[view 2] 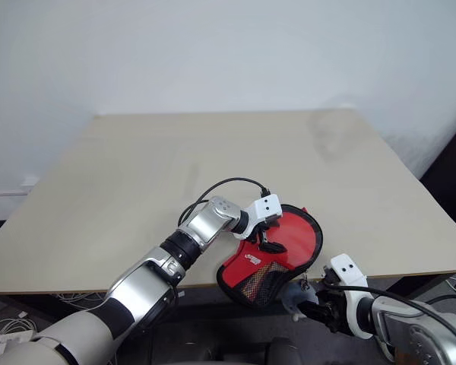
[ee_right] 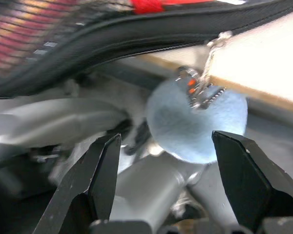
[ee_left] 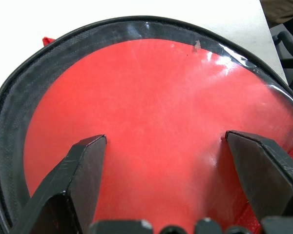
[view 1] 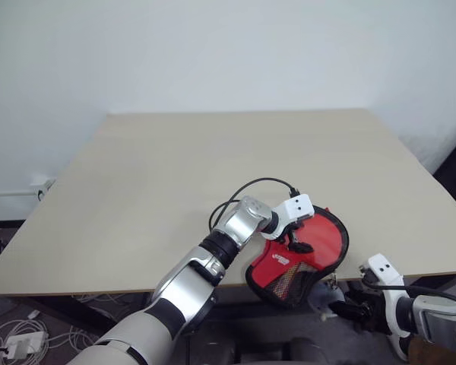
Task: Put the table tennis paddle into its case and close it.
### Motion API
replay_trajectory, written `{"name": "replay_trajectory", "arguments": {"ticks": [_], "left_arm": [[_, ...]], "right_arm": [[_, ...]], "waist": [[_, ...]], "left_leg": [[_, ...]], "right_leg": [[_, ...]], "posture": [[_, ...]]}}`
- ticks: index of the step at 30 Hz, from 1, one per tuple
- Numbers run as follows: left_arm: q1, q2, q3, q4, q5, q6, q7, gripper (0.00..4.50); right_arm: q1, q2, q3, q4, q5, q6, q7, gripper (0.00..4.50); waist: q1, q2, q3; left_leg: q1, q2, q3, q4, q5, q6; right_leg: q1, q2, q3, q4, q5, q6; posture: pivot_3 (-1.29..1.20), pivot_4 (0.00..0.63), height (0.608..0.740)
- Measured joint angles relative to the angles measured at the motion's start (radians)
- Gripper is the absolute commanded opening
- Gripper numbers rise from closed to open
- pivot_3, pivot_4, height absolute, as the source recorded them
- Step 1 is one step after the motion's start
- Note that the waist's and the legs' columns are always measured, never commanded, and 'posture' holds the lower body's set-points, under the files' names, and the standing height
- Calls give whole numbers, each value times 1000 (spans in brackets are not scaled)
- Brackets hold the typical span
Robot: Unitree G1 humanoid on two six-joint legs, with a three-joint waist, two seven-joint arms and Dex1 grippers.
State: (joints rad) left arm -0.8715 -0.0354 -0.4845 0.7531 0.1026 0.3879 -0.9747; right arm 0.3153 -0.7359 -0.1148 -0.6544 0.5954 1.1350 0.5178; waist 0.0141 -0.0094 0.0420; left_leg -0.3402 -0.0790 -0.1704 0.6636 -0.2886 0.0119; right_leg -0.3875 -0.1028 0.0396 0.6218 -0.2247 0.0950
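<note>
My left gripper (ee_left: 163, 141) spreads wide over the case (view 1: 323, 239) at the table's (view 1: 213, 152) near edge; my right gripper (ee_right: 166, 146), open, brackets the charm (ee_right: 198, 122).

A light wooden table (view 1: 213, 167) is seen across the middle of the frame, backed by a plain white wall (view 1: 213, 53). Tangled cables (view 1: 7, 334) and a white power strip (view 1: 7, 347) are seen on the floor at the lower left.
</note>
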Motion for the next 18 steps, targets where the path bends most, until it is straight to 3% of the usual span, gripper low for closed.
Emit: {"name": "replay_trajectory", "arguments": {"ticks": [4,12,18], "left_arm": [[0,1,0,0,0,-1,0,4160],[0,4,0,0,0,-2,0,4160],[-1,3,0,0,0,-6,-2,4160]], "right_arm": [[15,20,24,20,-37,-50,-15,4472],[-28,102,63,134,-52,-34,-43,4472],[-102,149,155,261,-152,-123,-84,4472]], "waist": [[0,0,0],[-1,0,0],[0,1,0]], "left_leg": [[0,0,-1,0,0,0],[0,1,-2,-1,0,0],[1,0,-1,-1,0,0]], "right_leg": [[0,0,0,0,0,0],[-1,0,1,0,0,0],[-2,1,0,0,0,0]], "posture": [[0,0,740],[0,0,740],[0,0,740]]}}
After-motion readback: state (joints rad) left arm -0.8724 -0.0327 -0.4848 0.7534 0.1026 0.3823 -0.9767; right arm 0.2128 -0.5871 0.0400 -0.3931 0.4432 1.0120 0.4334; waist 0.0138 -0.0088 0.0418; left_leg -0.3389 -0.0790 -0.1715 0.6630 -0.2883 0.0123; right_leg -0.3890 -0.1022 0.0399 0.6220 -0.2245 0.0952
